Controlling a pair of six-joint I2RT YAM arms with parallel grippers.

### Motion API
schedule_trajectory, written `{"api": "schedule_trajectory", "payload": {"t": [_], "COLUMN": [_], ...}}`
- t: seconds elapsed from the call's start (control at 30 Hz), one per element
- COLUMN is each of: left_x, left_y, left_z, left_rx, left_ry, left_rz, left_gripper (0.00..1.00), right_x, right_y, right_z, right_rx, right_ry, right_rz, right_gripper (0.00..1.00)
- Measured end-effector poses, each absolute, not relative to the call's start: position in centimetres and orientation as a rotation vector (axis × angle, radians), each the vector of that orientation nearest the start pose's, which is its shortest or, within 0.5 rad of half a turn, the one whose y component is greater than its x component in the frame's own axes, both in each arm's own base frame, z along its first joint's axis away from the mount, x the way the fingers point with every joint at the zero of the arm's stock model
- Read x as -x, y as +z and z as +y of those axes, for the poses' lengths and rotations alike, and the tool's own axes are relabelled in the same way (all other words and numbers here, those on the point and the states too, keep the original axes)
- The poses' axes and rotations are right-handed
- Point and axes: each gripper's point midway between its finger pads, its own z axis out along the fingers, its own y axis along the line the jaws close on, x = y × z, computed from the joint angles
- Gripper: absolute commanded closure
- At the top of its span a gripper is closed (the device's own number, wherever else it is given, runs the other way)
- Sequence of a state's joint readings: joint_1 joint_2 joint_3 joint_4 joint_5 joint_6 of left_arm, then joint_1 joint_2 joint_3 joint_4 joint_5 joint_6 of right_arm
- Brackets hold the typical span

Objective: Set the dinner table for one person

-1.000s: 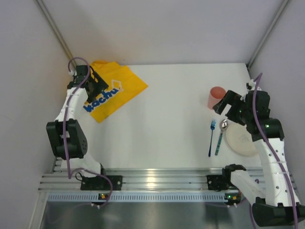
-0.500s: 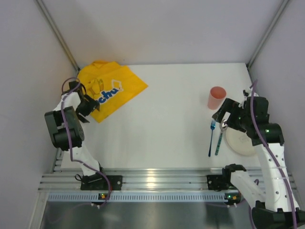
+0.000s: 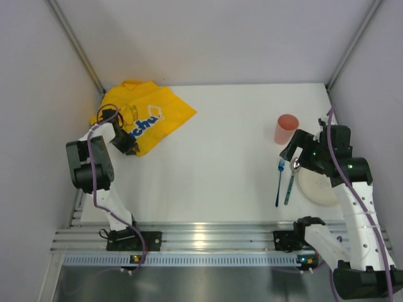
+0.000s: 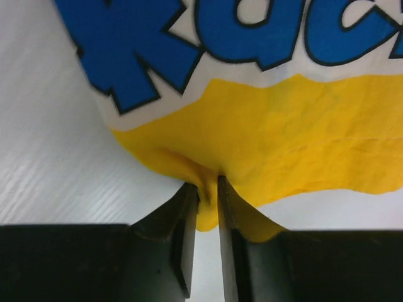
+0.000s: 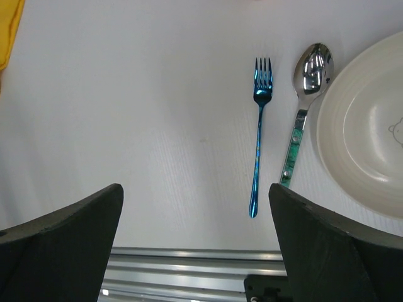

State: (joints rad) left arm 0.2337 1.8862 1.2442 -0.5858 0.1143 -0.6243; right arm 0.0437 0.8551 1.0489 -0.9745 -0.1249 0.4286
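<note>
The left arm (image 3: 88, 165) is folded back towards its base, and the left fingers (image 3: 127, 145) pinch the near edge of the yellow cloth (image 4: 302, 138). It lies on the white worktop (image 3: 214, 145), printed with blue letters and rumpled at the pinched edge. A second ago those fingers stood wide above the cloth. The right fingers (image 3: 294, 147) hang spread above the fork (image 5: 258, 138) and the spoon (image 5: 303, 107).
</note>
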Motion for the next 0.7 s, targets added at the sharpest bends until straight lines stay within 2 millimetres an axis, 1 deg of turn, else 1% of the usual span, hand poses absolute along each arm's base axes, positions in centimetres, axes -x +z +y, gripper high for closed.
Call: {"api": "schedule_trajectory", "payload": {"t": [0.03, 0.07, 0.2, 0.37, 0.43, 0.47, 0.5, 0.53, 0.57, 0.6, 0.63, 0.7], "left_x": [-38.8, -39.3, -41.0, -41.3, -41.2, -41.2, -41.2, -41.4, -41.6, -41.5, -41.3, -40.1], "left_y": [2.2, 2.1, 2.2, 2.4, 2.4, 2.6, 2.9, 3.3, 3.8, 4.5, 5.2, 7.1], "left_z": [4.1, 3.4, 0.7, -2.7, -4.8, -6.4, -8.8, -11.3, -13.8, -16.7, -19.7, -25.2], "left_rx": [1.133, 1.109, 1.016, 0.939, 0.889, 0.839, 0.763, 0.685, 0.599, 0.502, 0.412, 0.272], "left_ry": [-0.265, -0.275, -0.313, -0.307, -0.302, -0.311, -0.323, -0.343, -0.374, -0.411, -0.455, -0.553], "left_rz": [2.58, 2.588, 2.605, 2.636, 2.667, 2.682, 2.708, 2.725, 2.733, 2.74, 2.741, 2.733], "left_gripper": [0.85, 1.0, 1.0, 1.0, 1.0, 1.0, 1.0, 0.87, 0.6, 0.18, 0.02, 0.02], "right_x": [-22.2, -22.2, -22.1, -21.8, -21.7, -21.6, -21.6, -21.6, -21.6, -21.6, -21.6, -21.6], "right_y": [21.9, 21.9, 22.0, 22.0, 22.0, 22.0, 22.1, 22.1, 22.1, 22.1, 22.1, 22.0], "right_z": [4.9, 4.9, 4.8, 4.7, 4.6, 4.6, 4.5, 4.5, 4.5, 4.5, 4.4, 4.4], "right_rx": [-0.393, -0.394, -0.391, -0.387, -0.386, -0.387, -0.388, -0.388, -0.388, -0.389, -0.389, -0.39], "right_ry": [0.375, 0.375, 0.37, 0.362, 0.358, 0.355, 0.352, 0.35, 0.35, 0.349, 0.347, 0.346], "right_rz": [2.343, 2.343, 2.337, 2.337, 2.336, 2.334, 2.332, 2.331, 2.331, 2.331, 2.332, 2.335], "right_gripper": [0.0, 0.0, 0.0, 0.0, 0.0, 0.0, 0.0, 0.0, 0.0, 0.0, 0.0, 0.0]}}
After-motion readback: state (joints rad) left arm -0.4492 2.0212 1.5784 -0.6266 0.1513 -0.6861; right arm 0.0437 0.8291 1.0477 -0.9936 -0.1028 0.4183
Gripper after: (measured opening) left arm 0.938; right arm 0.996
